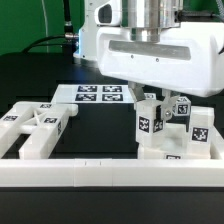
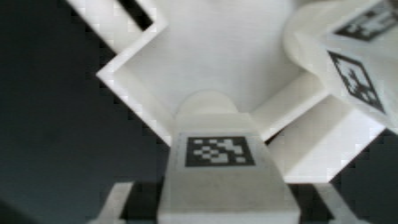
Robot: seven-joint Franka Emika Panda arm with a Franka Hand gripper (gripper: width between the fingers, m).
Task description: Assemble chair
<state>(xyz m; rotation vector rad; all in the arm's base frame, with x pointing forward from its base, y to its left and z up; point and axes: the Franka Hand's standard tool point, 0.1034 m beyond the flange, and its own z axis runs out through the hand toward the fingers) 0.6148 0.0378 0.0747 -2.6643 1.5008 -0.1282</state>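
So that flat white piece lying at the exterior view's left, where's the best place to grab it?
Probably one narrow bar of the flat chair piece, coming straight down from above. It lies flat on the table, so its edges sit low, and only a slim bar looks likely to fit between the jaws.

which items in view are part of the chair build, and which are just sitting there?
Job: gripper; held tagged part; part cluster beside it; frame piece, exterior view's left.
Idle: marker board; border rail.
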